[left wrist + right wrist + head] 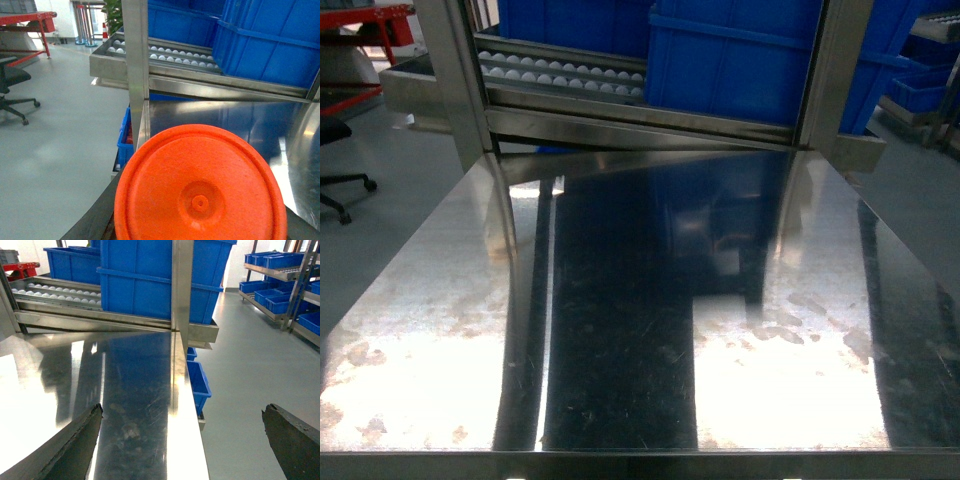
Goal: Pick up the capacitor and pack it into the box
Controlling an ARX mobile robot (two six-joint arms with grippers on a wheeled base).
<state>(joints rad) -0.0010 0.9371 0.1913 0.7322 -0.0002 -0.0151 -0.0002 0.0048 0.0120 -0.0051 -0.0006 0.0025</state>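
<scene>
An orange round disc face, the capacitor (200, 185), fills the lower half of the left wrist view. It sits between the dark fingers (92, 217) of my left gripper (200, 227), which is shut on it, beside the steel table's left edge. My right gripper (181, 410) hangs open over the table's right edge (187, 440), with nothing between its two dark fingertips (92, 415). The box is out of view. Neither gripper shows in the head view, which holds only the bare shiny steel table (620, 300).
Behind the table runs a steel roller rack (560, 75) carrying large blue bins (750, 60), framed by steel posts (455, 80). More blue bins stand under the table's right side (197, 382) and on shelves at the far right (280, 270). An office chair (12, 92) stands on the floor at left.
</scene>
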